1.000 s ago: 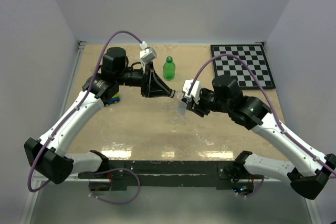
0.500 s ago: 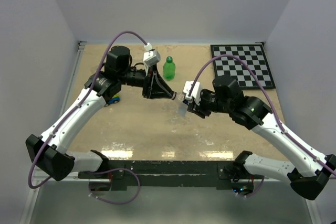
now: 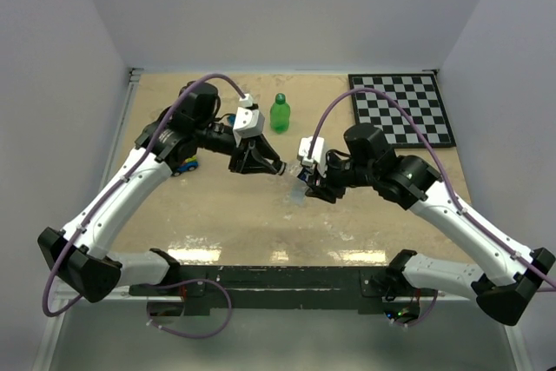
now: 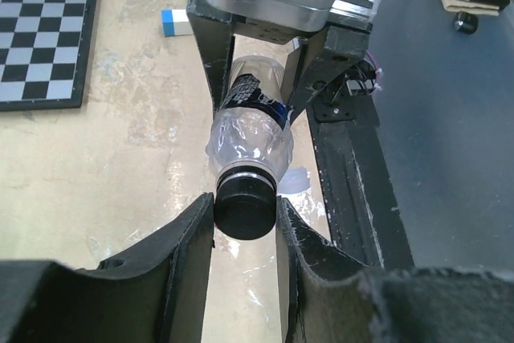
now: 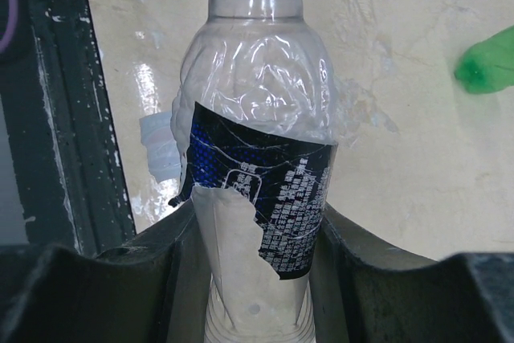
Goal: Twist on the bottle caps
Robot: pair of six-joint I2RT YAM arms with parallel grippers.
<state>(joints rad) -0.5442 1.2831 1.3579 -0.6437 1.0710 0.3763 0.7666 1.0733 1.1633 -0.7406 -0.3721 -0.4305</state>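
Note:
The clear bottle (image 5: 257, 158) with a torn dark label lies roughly level above the table, between the two arms. My right gripper (image 5: 257, 279) is shut on its lower body, and the top view shows that gripper (image 3: 306, 178) at mid-table. A black cap (image 4: 246, 208) sits on the bottle's neck. My left gripper (image 4: 246, 216) is shut on this cap, one finger on each side; from above it (image 3: 280, 168) meets the bottle (image 3: 298, 176) from the left. The green bottle (image 3: 279, 115) lies on its side behind them, apart from both grippers. Its top is too small to tell whether it is capped.
A chessboard (image 3: 401, 109) lies at the back right. A small blue and yellow toy (image 3: 185, 164) sits under my left arm. A blue brick (image 4: 175, 22) lies on the table past the bottle. The black front rail (image 4: 353, 190) runs along the table's near edge.
My left wrist has turned with the cap between its fingers, and its arm has shifted. The right gripper and the clear bottle have moved slightly toward the front.

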